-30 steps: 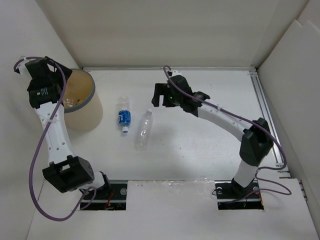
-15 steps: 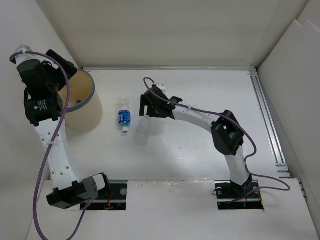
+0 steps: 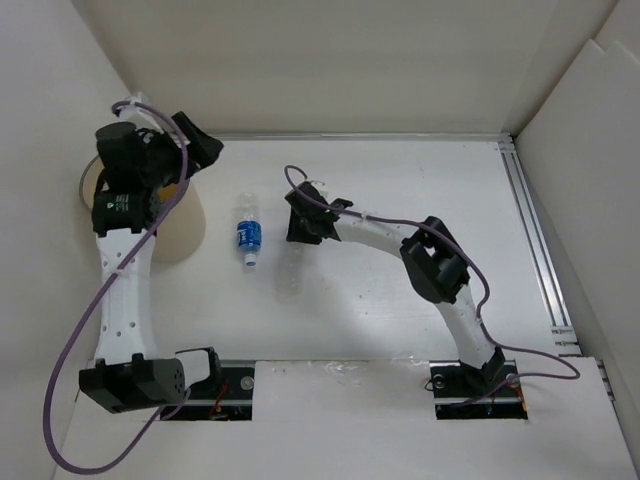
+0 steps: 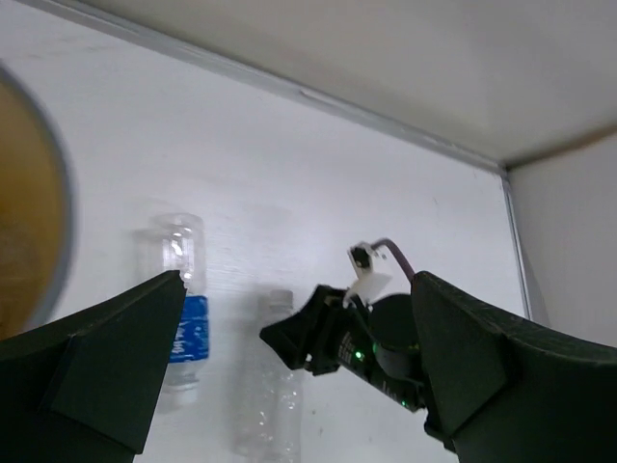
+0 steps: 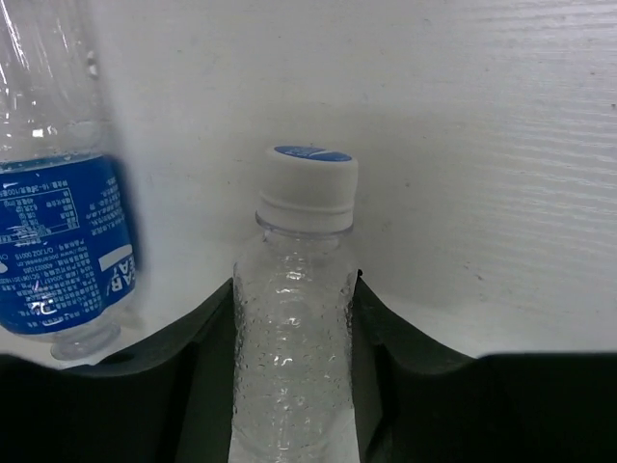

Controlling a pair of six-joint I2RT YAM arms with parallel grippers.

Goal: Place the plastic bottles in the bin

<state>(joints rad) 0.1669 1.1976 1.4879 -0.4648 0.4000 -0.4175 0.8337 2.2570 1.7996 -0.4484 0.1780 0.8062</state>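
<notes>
Two plastic bottles lie flat on the white table point(image 3: 400, 180), side by side and close together: a bottle with a blue label point(image 3: 247, 232) and a clear bottle point(image 3: 290, 272). Off to the left stands the bin point(image 3: 182, 235). Most of it is hidden under the left arm in the top view. In the left wrist view only a blurry bit of its grey rim and tan inside shows point(image 4: 53, 193), so I cannot tell what is in it. Both bottles are outside the bin, and the bottle with a blue label is the nearer one to it. The left gripper point(image 3: 200, 150) is up beside the bin, on its far right side. Its two fingers point(image 4: 106, 367) are spread wide apart and nothing is between them. The right gripper point(image 3: 303, 222) is down over the far end of the clear bottle. In the right wrist view this bottle point(image 5: 294, 338) sits right between the two fingers point(image 5: 193, 386), and its white cap point(image 5: 308, 178) pokes out past the tips. The fingers hug both sides of it, but I cannot tell if they are squeezing it.
</notes>
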